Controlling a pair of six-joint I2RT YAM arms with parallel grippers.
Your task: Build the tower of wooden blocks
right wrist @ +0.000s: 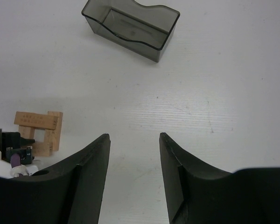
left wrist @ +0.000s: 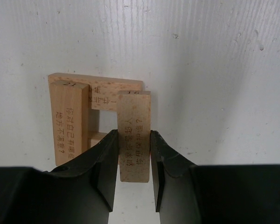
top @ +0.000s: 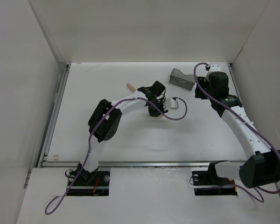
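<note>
Fingers [left wrist: 107,158] of the left gripper [left wrist: 134,144] are clamped narrow on the long sides of one wood block [left wrist: 135,109], low in the middle of the left wrist view. We see this block running parallel to the top bar of the tower [left wrist: 70,121] just to its left. Its far end lies over the tower's far crossbar, though we cannot tell whether it touches. In the overhead view the left gripper sits near the centre of the white table [top: 130,135], with a loose block [top: 129,86] up and to the left. The right gripper [right wrist: 134,137] has its jaws spread wide and holds nothing. It hovers over bare table, with the grey bin [right wrist: 130,28] at the top of its view and the tower at lower left.
</note>
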